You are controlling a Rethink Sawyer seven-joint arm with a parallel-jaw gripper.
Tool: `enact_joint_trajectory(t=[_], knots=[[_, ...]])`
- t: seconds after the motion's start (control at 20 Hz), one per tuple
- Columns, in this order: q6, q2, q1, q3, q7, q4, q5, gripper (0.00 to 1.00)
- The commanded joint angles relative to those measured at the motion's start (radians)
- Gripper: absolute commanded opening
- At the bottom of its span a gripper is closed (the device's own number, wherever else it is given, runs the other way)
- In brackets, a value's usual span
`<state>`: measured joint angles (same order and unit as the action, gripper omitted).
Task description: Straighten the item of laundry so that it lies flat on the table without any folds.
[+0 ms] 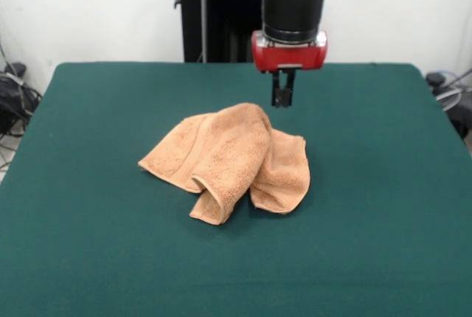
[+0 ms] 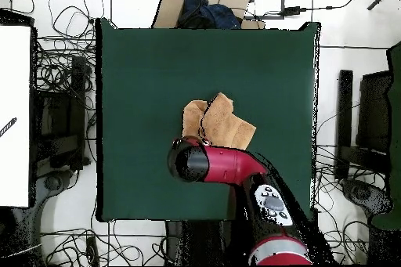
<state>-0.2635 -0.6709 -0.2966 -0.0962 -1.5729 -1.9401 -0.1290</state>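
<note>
Front view: peach towel lies crumpled, folded over itself.

Tangled cables and a cardboard box beside the table

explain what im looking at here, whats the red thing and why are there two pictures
The red and black thing is a robot arm standing at a table with a dark green top. At its tip is a small black gripper, hanging just above and behind the cloth and holding nothing. It is shut.

Both pictures show one moment. The front view looks across the table toward the robot. The overhead view looks straight down, with the robot's base at the bottom, so the arm covers part of the cloth.

On the table lies a peach-orange terry towel, crumpled and folded over itself, not flat. Cables and equipment surround the table.
</note>
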Motion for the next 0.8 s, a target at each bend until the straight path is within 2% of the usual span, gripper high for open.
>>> enact_joint_trajectory(t=[0.05, 0.1, 0.8], knots=[[0.01, 0.039, 0.038, -0.029, -0.173, 0.02, 0.026, 0.0], [0.01, 0.038, 0.041, -0.024, -0.175, 0.021, 0.027, 1.0], [0.014, 0.044, 0.046, -0.03, -0.169, 0.032, 0.031, 1.0]])
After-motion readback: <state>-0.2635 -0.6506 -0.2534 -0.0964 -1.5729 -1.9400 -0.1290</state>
